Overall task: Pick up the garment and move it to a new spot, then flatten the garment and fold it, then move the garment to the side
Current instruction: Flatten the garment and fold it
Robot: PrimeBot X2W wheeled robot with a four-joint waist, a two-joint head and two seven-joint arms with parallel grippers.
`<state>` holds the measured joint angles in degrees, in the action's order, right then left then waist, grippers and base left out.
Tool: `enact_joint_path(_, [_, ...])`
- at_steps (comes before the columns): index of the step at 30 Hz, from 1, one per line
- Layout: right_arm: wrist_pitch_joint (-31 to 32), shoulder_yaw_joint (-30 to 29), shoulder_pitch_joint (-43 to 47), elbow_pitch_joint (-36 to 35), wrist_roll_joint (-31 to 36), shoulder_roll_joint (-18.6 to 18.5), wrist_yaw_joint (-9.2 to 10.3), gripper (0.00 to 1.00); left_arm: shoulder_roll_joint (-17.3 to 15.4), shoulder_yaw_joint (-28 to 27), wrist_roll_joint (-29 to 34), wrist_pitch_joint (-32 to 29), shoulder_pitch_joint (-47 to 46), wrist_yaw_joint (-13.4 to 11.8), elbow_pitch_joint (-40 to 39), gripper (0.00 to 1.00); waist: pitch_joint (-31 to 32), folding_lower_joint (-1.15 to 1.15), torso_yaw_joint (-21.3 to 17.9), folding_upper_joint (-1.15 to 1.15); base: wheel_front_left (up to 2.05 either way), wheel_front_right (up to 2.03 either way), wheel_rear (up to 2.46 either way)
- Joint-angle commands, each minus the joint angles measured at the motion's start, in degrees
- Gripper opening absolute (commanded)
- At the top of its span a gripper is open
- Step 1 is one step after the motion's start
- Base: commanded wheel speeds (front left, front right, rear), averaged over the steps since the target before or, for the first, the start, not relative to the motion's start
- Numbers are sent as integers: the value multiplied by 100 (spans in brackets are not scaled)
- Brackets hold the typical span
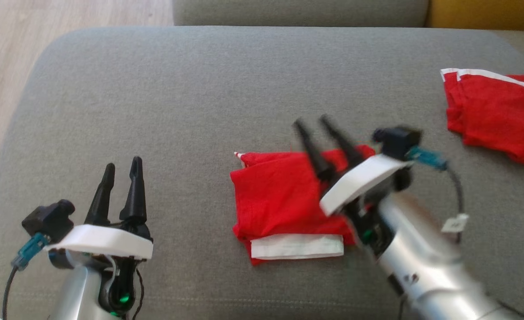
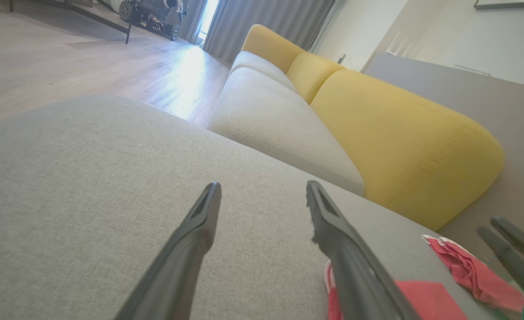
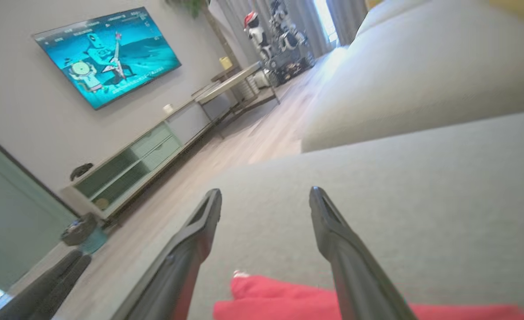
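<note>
Red and folded, the garment lies mid-frame on the grey sofa cushion, my right hand spread over it, seemingly pinching nothing through the blur, left hand spread empty at lower left, so I judge only the move aside is left.

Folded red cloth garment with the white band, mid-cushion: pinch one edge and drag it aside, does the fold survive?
Probably floppy: the folded red cloth garment lies in soft, uneven layers, so a one-edge lift would likely unfold it. Looks thin and light. On the woven grey cushion it may bunch rather than slide.
</note>
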<state>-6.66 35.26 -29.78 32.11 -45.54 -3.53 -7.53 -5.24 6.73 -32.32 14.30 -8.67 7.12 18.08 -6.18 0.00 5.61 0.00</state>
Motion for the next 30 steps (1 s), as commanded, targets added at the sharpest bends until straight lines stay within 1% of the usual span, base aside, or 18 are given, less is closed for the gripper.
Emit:
enact_joint_path(1, [-87, -73, -222, -150, 179, 65, 4, 100, -41, -206, 49, 70, -191, 36, -223, 100, 18, 0, -28, 0, 0, 0, 0])
enact_joint_path(5, [-116, -1047, -117, -178, 1087, 64, 4, 100, 15, -227, 61, 70, -176, 36, -391, 100, 56, 0, -84, 0, 0, 0, 0])
enact_joint_path(7, [-45, -1551, 40, -337, 1405, 64, 4, 100, 41, -222, 73, 70, -170, 36, -497, 100, 61, 0, -106, 0, 0, 0, 0])
enact_joint_path(10, [25, -2141, 308, -782, 1969, -53, 4, 100, 73, -239, 92, 70, -145, 36, -655, 100, 62, 0, -157, 0, 0, 0, 0])
enact_joint_path(11, [27, -2449, 516, -1143, 2407, -178, 4, 100, 90, -270, 96, 70, -138, 36, -758, 100, 48, 0, -183, 0, 0, 0, 0])
enact_joint_path(12, [27, -2586, 634, -1315, 2607, -224, 4, 100, 98, -293, 98, 70, -136, 36, -803, 100, 42, 0, -194, 0, 0, 0, 0])
enact_joint_path(16, [9, -3035, 1127, -1892, 3143, -240, 4, 100, 128, -356, 136, 70, -127, 36, -925, 100, 30, 0, -229, 0, 0, 0, 0])
enact_joint_path(20, [-109, -3260, 1560, -2266, 3676, -211, 4, 100, 166, -338, 176, 70, -70, 36, -982, 100, 37, 0, -252, 0, 0, 0, 0])
enact_joint_path(23, [-214, -3368, 1794, -2414, 3937, -159, 4, 100, 183, -329, 188, 70, -37, 36, -997, 100, 28, 0, -251, 0, 0, 0, 0])
enact_joint_path(30, [-430, -3534, 2106, -2534, 4243, -36, 4, 100, 204, -287, 341, 70, 70, 36, -1029, 100, -40, 0, -200, 0, 0, 0, 0])
